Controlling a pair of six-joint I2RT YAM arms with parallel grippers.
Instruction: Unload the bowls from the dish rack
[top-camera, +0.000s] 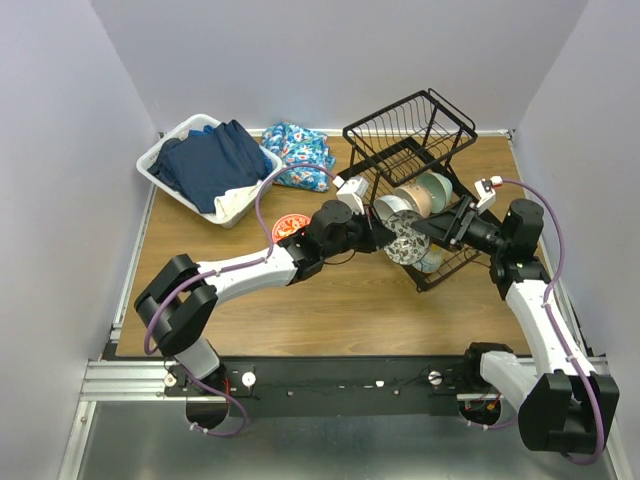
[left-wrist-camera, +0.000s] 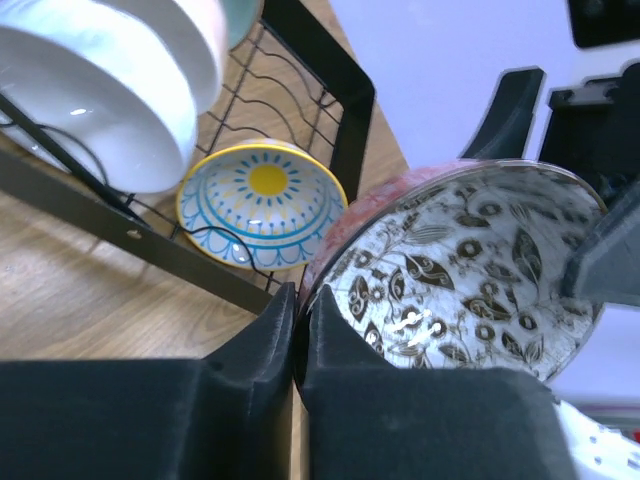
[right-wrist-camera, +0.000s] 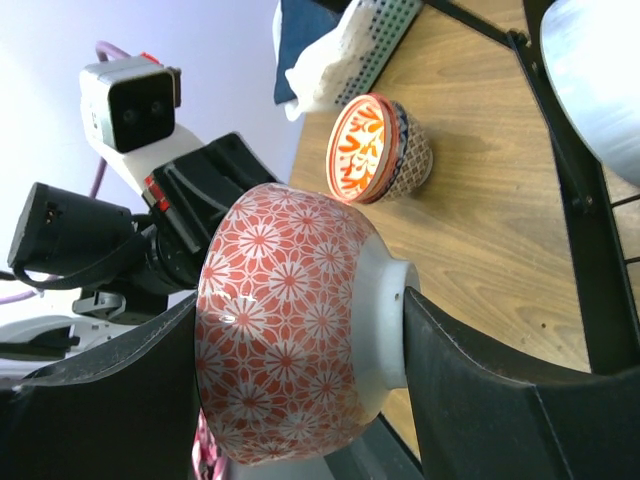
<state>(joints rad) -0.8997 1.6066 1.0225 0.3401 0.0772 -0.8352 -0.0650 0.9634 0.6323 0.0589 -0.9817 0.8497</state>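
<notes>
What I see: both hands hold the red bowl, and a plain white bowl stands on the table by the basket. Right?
Not quite. By the basket on the table stands an orange-patterned bowl, not a plain white one; the right wrist view shows it. The left hand and right hand do both hold the red bowl.

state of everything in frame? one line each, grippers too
left gripper, shut on the rim of the red floral bowl
right gripper, clamped across the red floral bowl, rim to foot
red floral bowl, on its side, held by both grippers
yellow bowl, in the rack, tipped on edge
white bowl, in the rack
orange bowl, on the table, nested in a blue-patterned bowl
dish rack, upright, bowls inside
laundry basket, full of clothes
</notes>
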